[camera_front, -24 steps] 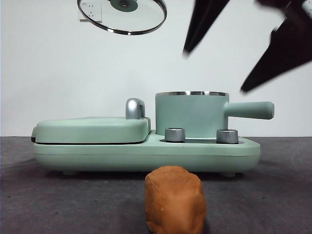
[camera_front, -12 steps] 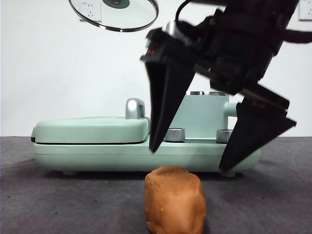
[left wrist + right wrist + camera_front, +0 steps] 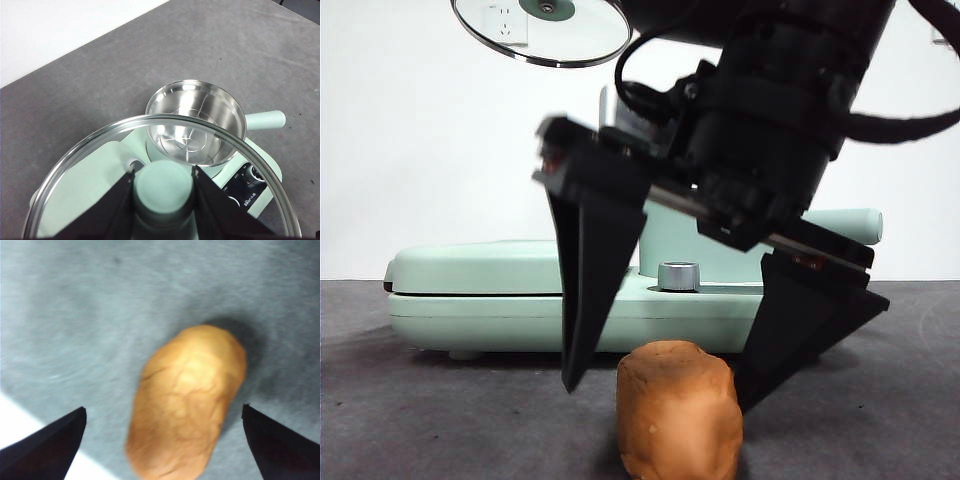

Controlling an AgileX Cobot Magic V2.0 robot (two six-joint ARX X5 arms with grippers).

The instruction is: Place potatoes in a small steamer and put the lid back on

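Note:
The orange-brown potato (image 3: pixel 678 408) lies on the grey table in front of the cooker; it also fills the right wrist view (image 3: pixel 187 400). My right gripper (image 3: pixel 655 385) is open, its jaws low on either side of the potato, not touching it. The mint-green steamer pot (image 3: pixel 197 122) stands open and empty on the cooker; in the front view its handle (image 3: pixel 845 226) and part of its body show behind the arm. My left gripper (image 3: pixel 162 192) is shut on the knob of the glass lid (image 3: pixel 542 30) and holds it high above the cooker's left side.
The mint-green cooker base (image 3: pixel 500 315) stretches across the table behind the potato, with a flat griddle cover (image 3: pixel 475 265) on its left and chrome dials (image 3: pixel 679 276) at the front. A white wall stands behind.
My right gripper has come down and toward the front, from above the steamer to straddling the potato. The lid has drifted slightly left and up.

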